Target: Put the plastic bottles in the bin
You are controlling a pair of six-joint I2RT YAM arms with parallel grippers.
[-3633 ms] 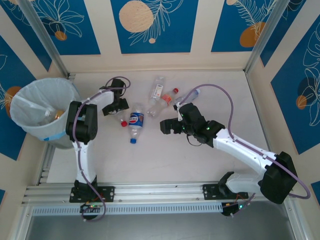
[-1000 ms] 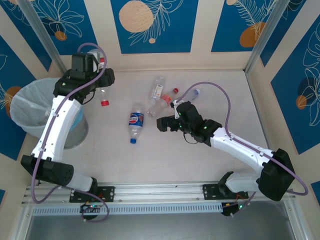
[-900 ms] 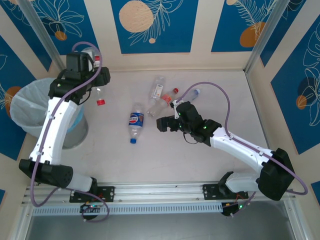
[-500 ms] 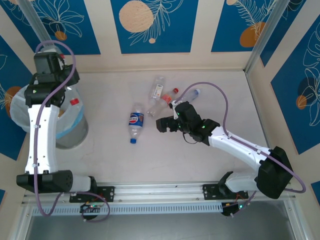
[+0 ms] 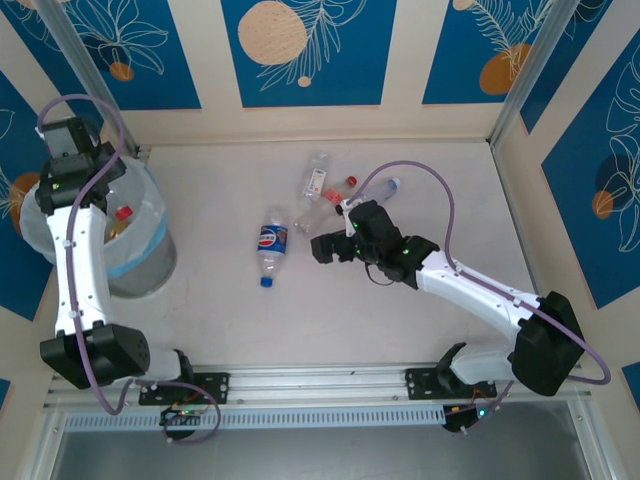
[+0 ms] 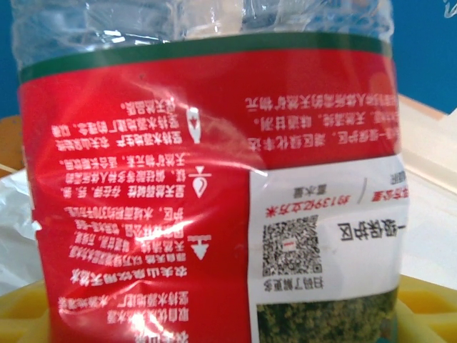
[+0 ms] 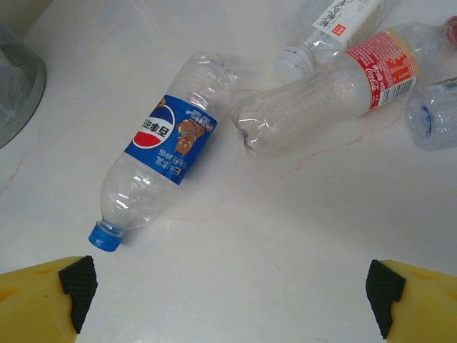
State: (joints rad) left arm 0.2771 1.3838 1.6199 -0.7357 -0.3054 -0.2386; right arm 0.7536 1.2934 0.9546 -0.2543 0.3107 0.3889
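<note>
While the left pincer is clenched around the carried bottle, that bottle is held above the mouth of the bin, which is placed at the left edge of the worktop, toward its far corner. A red label with small print is seen wrapped round the clear body, and the red cap is pointed down over the liner. The bottle is not yet let go, so this delivery is judged nearly complete rather than finished. An amber shape is glimpsed inside the liner; whether it is a bottle already dropped cannot be told.

Four bottles are counted lying on the worktop, grouped about its middle and toward the far edge. The Pepsi bottle is laid nearest the near edge, its blue cap turned that way. Just beyond it are found the ribbed bottle with a red label and the white-labelled bottle, packed close together. The blue-capped bottle is set slightly toward the right edge.

The right pincer is released, spread wide and grasping nothing, and is hung low just beside the Pepsi bottle. That bottle is judged the likeliest next pick. By this count, most of the visible work is left.
</note>
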